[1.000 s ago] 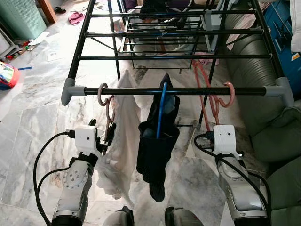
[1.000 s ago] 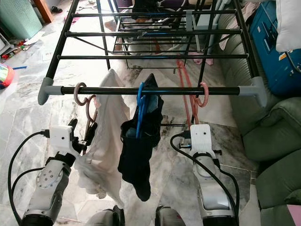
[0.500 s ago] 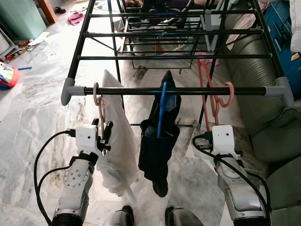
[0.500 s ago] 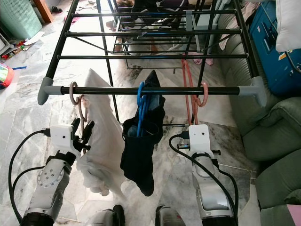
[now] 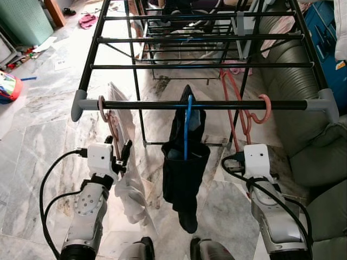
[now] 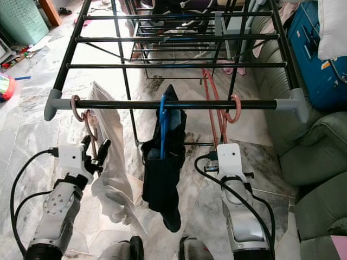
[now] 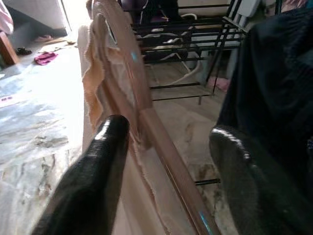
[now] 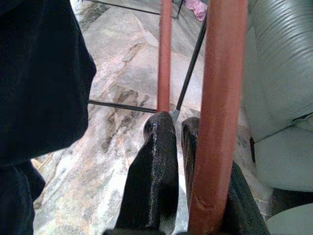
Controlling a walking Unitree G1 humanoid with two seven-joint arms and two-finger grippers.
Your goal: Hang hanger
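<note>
A pink hanger (image 5: 111, 122) carrying a white garment (image 5: 127, 189) hooks over the black front rail (image 5: 217, 104) of the drying rack, near the rail's left end. My left gripper (image 5: 118, 147) is open just below the hook, one finger on each side of the hanger's arm (image 7: 146, 122). Mid-rail, a blue hanger (image 5: 187, 124) holds a dark garment (image 5: 184, 173). A second, bare pink hanger (image 5: 264, 108) hangs towards the right. My right gripper (image 8: 176, 122) is shut below it, and the hanger's thick bar (image 8: 217, 98) lies against one finger (image 8: 195, 147).
More rack rails (image 5: 200, 38) stretch away behind the front one. A grey-green sofa (image 5: 320, 157) stands close on the right, with a blue case (image 5: 325, 32) beyond it. A toy (image 5: 8, 86) and a green basket (image 5: 24, 19) sit on the marble floor at the left.
The white-garment hanger has slid left along the rail, my left gripper has stayed open without moving, and the garment now hangs edge-on. The right arm has barely moved.
</note>
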